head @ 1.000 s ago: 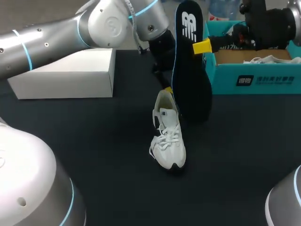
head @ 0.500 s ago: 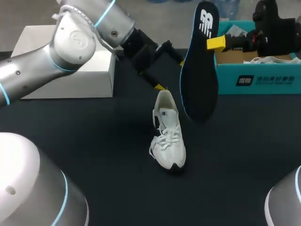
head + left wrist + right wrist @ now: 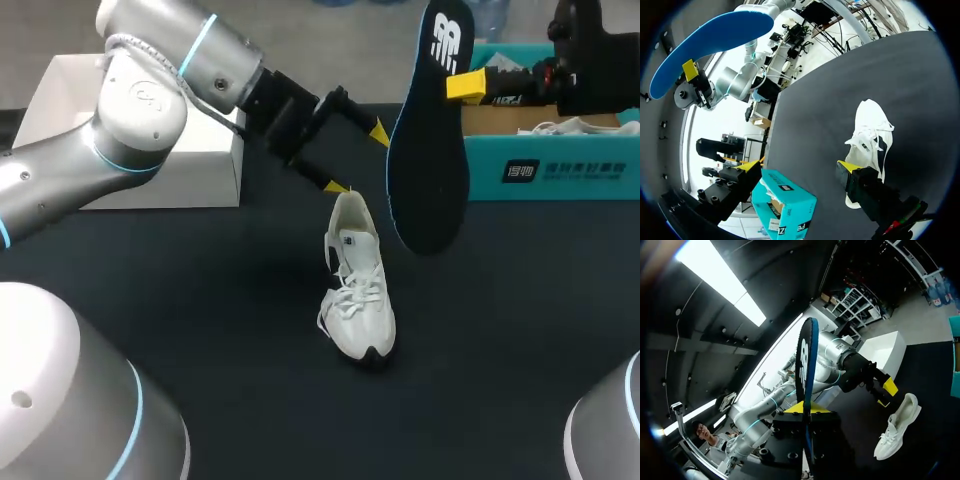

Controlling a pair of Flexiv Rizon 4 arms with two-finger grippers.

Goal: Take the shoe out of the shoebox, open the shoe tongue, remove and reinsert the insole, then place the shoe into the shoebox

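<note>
We are seeing a dark matte bench (image 3: 200, 330), flat and plain. Open surface is running along the near side and on both sides of the shoe.

The left arm (image 3: 150, 100) is coming in from the left, smooth grey metal with a blue ring, and is crossing over a white rectangular box (image 3: 205, 185) at the far left. A teal cardboard shoebox (image 3: 560, 170) is sitting open at the far right edge of the bench.

The insole (image 3: 430, 170) is hanging upright in the air between the shoe and the shoebox. It is long and rounded, black on one face and blue on the other (image 3: 710, 45).

The right end effector (image 3: 809, 409) is pinching the insole near its upper end, one yellow tip on each face.

The white shoe (image 3: 358, 290) is standing on its sole mid-bench. It has soft fabric and loose laces, its toe is pointing to the near edge, and it is well apart from the shoebox.

The left end effector (image 3: 357, 160) is hanging spread wide with nothing between its fingers. Its lower tip is well above the shoe heel, and it is not touching.
</note>
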